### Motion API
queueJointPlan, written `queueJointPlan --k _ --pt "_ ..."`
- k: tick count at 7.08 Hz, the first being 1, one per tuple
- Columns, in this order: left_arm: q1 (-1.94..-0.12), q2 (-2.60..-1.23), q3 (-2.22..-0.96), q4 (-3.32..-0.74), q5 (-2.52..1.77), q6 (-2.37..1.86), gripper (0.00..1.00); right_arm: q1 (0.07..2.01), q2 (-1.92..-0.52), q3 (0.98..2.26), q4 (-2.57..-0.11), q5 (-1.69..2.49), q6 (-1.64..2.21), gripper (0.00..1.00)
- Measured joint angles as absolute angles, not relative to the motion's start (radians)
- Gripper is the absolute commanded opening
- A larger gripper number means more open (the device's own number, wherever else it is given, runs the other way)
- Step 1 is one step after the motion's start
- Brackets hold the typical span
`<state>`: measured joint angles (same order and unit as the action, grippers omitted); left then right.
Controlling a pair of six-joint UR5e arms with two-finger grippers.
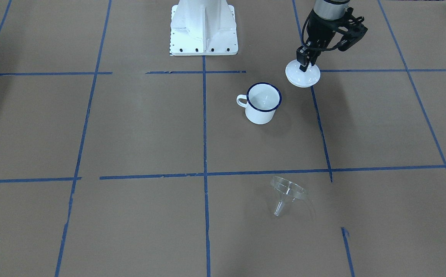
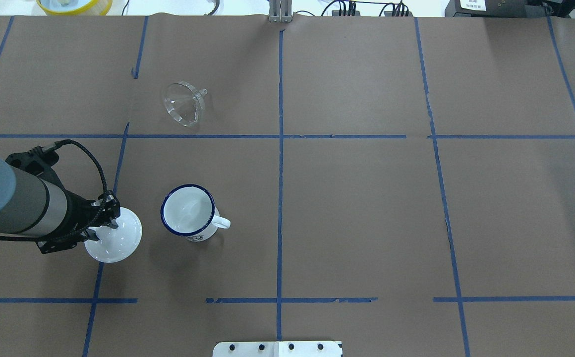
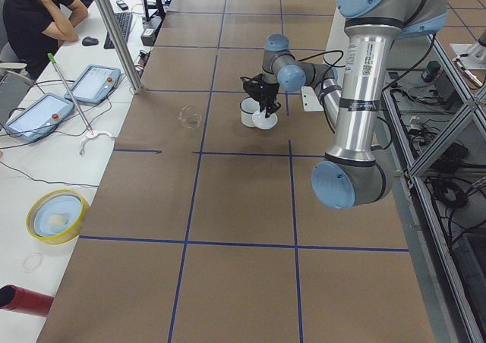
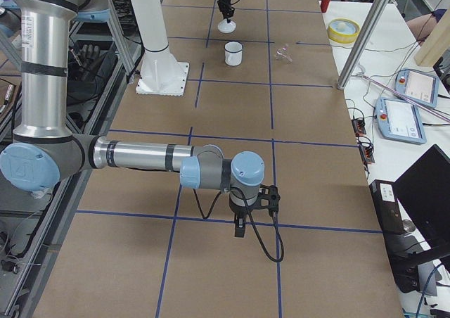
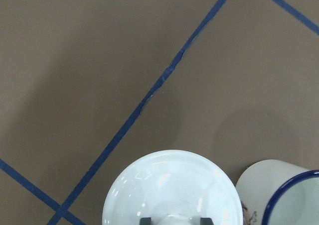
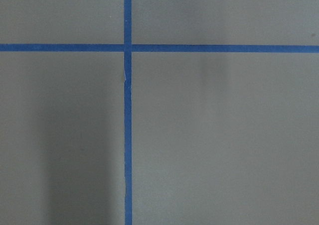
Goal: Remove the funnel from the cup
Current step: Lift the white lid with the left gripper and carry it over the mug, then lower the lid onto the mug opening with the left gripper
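The clear funnel (image 1: pixel 286 194) lies on its side on the brown paper, apart from the cup; it also shows in the overhead view (image 2: pixel 184 103). The white cup (image 1: pixel 262 103) with a dark blue rim stands upright and empty (image 2: pixel 188 212). My left gripper (image 1: pixel 305 65) is shut on the knob of a white domed lid (image 1: pixel 303 79), beside the cup (image 5: pixel 284 195); the lid (image 2: pixel 119 243) fills the lower part of the left wrist view (image 5: pixel 169 185). My right gripper (image 4: pixel 239 226) hangs low over bare paper far from these; I cannot tell whether it is open or shut.
A white post on a foot plate stands behind the cup. Blue tape lines cross the paper. A yellow bowl (image 2: pixel 74 5) sits beyond the table's far edge. A seated operator (image 3: pixel 38 17) and tablets are at a side desk.
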<state>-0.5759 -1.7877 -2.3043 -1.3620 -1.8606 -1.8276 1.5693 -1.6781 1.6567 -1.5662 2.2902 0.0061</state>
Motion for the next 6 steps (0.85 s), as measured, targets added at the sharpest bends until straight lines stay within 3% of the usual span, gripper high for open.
queueJointPlan --k 3,6 --pt "-0.578 -1.975 -2.166 -1.305 -1.894 -1.828 0.00 1.569 -1.678 1.657 -1.566 2.290 0.006 1.00" --pt "-0.574 -2.044 -2.083 -1.308 -1.902 -1.828 0.00 1.569 -1.678 1.657 -1.566 2.290 0.006 1.00"
